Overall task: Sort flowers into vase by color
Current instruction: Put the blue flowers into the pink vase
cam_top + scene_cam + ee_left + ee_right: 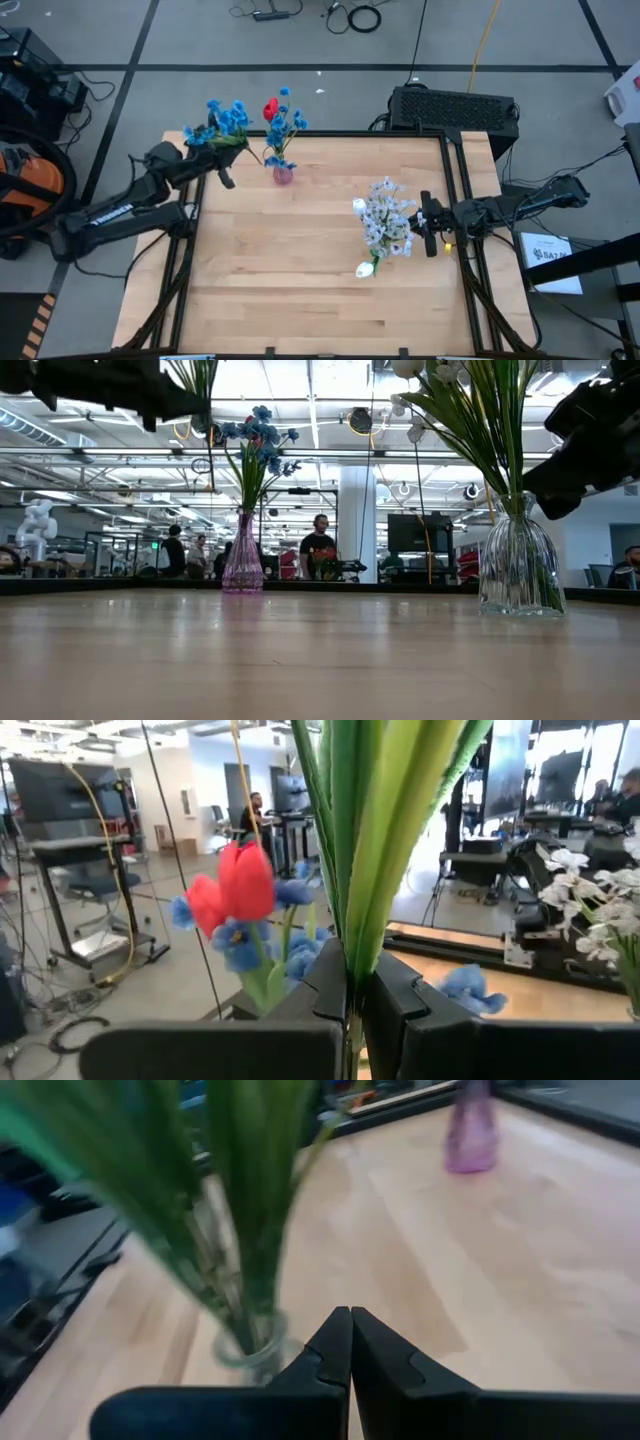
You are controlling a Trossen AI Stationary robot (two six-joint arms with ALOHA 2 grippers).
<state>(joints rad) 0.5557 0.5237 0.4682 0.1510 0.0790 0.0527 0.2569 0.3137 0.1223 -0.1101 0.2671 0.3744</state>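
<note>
My left gripper (pixel 225 160) is over the table's far left corner, shut on a blue small-blossom spray (pixel 225 118) lifted above the table. To its right a pink vase (pixel 283 174) stands on the table with blue sprays (pixel 285 125) and one red tulip (pixel 270 108); it also shows in the low view (pixel 243 565). A clear glass vase (pixel 520 565) at the right holds pale lavender-white sprays (pixel 387 222) and two white tulips (pixel 365 268). My right gripper (pixel 430 226) is shut and empty, just right of that clear vase (pixel 250 1352). My left gripper pinches the blue spray's green stems and leaves (pixel 352 955) between its two fingers (pixel 395 995), which lie across the bundle. The spray is lifted clear of the table, with its blossoms (pixel 228 116) beyond the table's far edge.
The wooden table top (pixel 300 270) is bare in the middle and along the near side. A black metal frame (pixel 455 180) runs along the table's edges. A black box (pixel 455 108) sits beyond the far right corner. People stand in the room behind (pixel 318 548).
</note>
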